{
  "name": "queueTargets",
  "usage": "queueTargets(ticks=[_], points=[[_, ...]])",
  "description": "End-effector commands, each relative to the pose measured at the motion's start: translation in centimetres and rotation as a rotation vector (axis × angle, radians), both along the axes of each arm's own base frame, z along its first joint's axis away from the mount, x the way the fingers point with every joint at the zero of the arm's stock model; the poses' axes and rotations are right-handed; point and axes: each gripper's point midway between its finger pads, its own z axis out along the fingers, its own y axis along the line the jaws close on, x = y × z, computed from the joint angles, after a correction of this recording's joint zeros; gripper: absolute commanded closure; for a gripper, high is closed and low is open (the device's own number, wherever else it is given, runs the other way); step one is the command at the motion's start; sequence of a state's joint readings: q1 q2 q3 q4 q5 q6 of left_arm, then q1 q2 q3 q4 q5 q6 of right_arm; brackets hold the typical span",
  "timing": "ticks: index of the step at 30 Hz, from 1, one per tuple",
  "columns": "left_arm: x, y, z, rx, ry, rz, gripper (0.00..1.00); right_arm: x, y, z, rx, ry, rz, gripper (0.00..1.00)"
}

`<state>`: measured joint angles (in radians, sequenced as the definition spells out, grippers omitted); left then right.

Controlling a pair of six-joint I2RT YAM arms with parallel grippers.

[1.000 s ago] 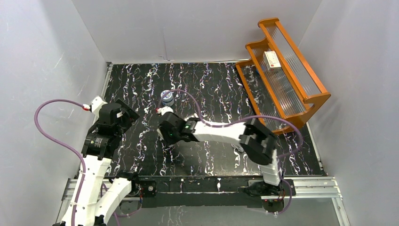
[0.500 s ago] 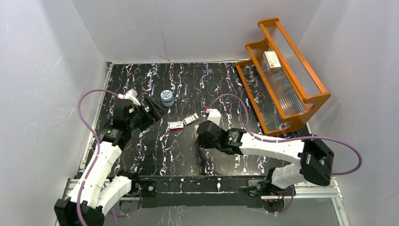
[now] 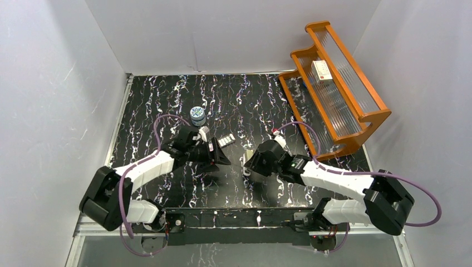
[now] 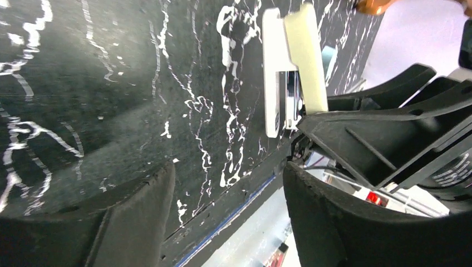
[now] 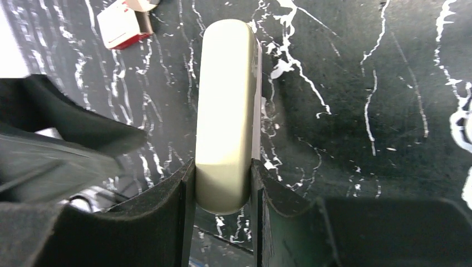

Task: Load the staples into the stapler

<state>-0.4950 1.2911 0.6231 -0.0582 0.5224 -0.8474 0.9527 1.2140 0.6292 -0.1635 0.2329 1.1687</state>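
The cream-beige stapler point(image 5: 225, 105) lies lengthwise between my right gripper's point(image 5: 222, 189) fingers, which are shut on its rear end just above the dark marbled table. In the left wrist view the stapler point(image 4: 303, 55) shows a metal rail between its cream top and white base. My left gripper point(image 4: 228, 172) is open with nothing between its fingers, close to the stapler's left. In the top view both grippers, left point(image 3: 220, 158) and right point(image 3: 249, 162), meet at mid-table. The grey tray of staples point(image 3: 225, 141) lies just behind them. Its red-and-white sleeve point(image 5: 123, 23) sits beyond the stapler's tip.
A round blue-and-white tin point(image 3: 197, 115) stands behind the left arm. An orange wooden rack point(image 3: 364, 114) fills the back right, with a white box point(image 3: 321, 69) on its upper shelf. The table's near edge point(image 4: 234, 214) runs some way nearer than the left gripper.
My left arm has swung from the table's left side to its middle, covering the red sleeve. The right gripper with the stapler has shifted well to the right.
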Motion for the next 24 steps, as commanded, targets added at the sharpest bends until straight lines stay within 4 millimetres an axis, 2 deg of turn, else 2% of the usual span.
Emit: queueTargets(ticks=[1,3,5,9,18,24], points=[[-0.6,-2.9,0.9,-0.102,-0.033,-0.083,0.36,1.0,2.4,3.7,0.244,-0.02,-0.018,0.72],[-1.2,-3.5,0.2,-0.11,-0.011,-0.099,0.45,0.8,2.5,3.7,0.283,0.0,-0.014,0.72],[-1.5,-4.1,0.0,-0.139,0.015,-0.109,0.5,0.7,2.7,3.7,0.312,0.012,-0.014,0.72],[-1.4,-5.2,0.3,-0.2,0.012,-0.1,0.5,0.6,3.1,4.1,0.353,0.021,-0.014,0.72],[-1.4,-5.3,-0.5,-0.148,0.014,-0.145,0.49,1.1,4.3,4.4,0.395,0.033,-0.009,0.72],[-1.2,-5.5,-0.8,-0.135,0.028,-0.149,0.67,1.4,4.9,4.1,0.403,0.044,-0.005,0.72]])
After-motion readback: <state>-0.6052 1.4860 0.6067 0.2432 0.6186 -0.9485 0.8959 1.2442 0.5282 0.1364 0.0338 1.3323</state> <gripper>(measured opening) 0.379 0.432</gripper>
